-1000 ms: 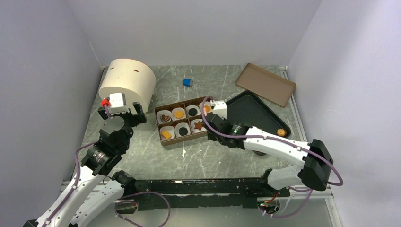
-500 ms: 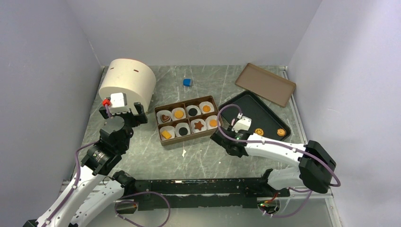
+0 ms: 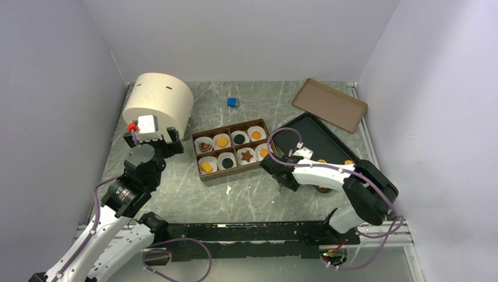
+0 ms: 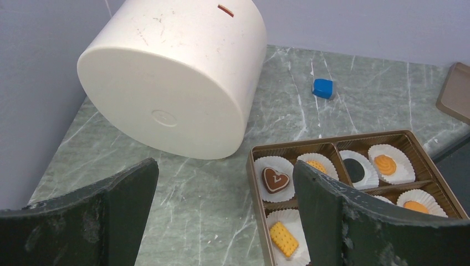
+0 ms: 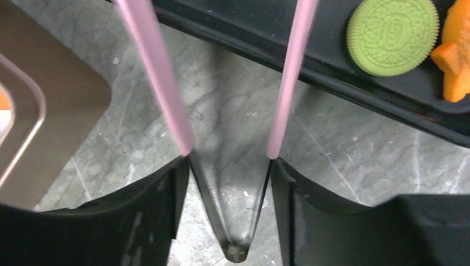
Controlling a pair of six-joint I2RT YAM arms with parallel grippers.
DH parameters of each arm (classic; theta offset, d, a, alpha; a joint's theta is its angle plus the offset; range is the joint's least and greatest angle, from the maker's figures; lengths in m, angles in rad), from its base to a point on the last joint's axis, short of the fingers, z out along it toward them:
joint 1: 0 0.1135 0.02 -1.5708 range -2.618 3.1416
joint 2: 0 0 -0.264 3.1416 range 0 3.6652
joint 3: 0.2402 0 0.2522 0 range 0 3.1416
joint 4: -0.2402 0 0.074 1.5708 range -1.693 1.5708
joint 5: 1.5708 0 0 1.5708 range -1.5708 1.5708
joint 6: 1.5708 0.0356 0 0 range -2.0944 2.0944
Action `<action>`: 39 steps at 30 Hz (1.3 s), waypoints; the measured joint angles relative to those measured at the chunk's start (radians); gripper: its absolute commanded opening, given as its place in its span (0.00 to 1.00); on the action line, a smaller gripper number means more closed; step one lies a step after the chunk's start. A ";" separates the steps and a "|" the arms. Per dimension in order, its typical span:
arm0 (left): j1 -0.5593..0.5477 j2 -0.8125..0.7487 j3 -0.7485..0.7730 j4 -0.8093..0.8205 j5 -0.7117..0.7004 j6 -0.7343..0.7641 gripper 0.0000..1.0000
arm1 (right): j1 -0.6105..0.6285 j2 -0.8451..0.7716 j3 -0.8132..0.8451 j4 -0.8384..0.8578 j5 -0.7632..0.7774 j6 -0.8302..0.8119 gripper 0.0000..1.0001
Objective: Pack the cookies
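Between box and black tray rim, right gripper parted, holding tongs, green cookie inside rim, left gripper spread wide.

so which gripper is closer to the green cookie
right. the right gripper hangs just off the edge of the black tray, where the green cookie lies; the left gripper is beyond the cookie box, by the white cylinder
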 measured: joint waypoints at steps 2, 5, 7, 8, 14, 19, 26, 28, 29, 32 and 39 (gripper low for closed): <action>0.000 0.001 0.000 0.000 0.001 0.000 0.96 | -0.001 0.021 0.021 -0.001 0.000 0.005 0.65; 0.000 0.005 0.000 0.000 0.003 0.000 0.96 | -0.001 0.030 0.029 -0.001 -0.001 0.007 0.65; 0.000 0.006 0.000 0.000 0.006 0.000 0.96 | -0.001 0.029 0.030 -0.001 -0.001 0.008 0.65; 0.000 0.006 0.000 0.000 0.006 0.000 0.96 | -0.001 0.029 0.030 -0.002 -0.001 0.008 0.66; 0.000 0.010 0.000 0.000 0.006 0.000 0.96 | -0.001 -0.013 0.032 -0.039 -0.001 0.008 0.70; 0.000 0.012 0.000 0.000 0.006 0.000 0.96 | -0.001 -0.105 0.068 -0.092 0.010 -0.020 0.78; 0.000 0.011 0.000 0.000 0.007 0.000 0.96 | -0.059 -0.233 0.133 -0.104 0.027 -0.192 0.86; 0.000 0.010 0.000 0.000 0.007 0.000 0.96 | -0.114 -0.264 0.139 -0.093 0.026 -0.270 0.86; 0.000 0.009 0.000 0.000 0.008 0.000 0.96 | -0.142 -0.276 0.140 -0.084 0.025 -0.308 0.86; 0.000 0.002 0.000 0.001 0.011 0.000 0.96 | -0.235 -0.301 0.147 -0.048 0.008 -0.427 0.86; 0.000 -0.003 0.000 0.002 0.027 0.000 0.96 | -0.455 -0.262 0.222 0.081 -0.112 -0.696 0.85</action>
